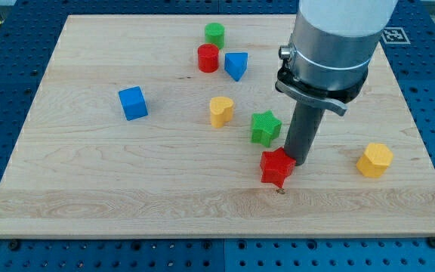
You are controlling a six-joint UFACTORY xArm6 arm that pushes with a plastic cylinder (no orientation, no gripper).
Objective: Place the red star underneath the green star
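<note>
On the worktop point(89, 196) the job looks nearly done: the green star point(265, 127) has the red star point(277, 167) just beside it at five o'clock. There are no fingers; my tip point(299, 160) touches the red star's two-o'clock edge.

The arm's grey upper body point(343, 30) is cut off by the top edge; the rod's tip point(296, 162) is partly hidden behind the red star point(276, 167).
</note>
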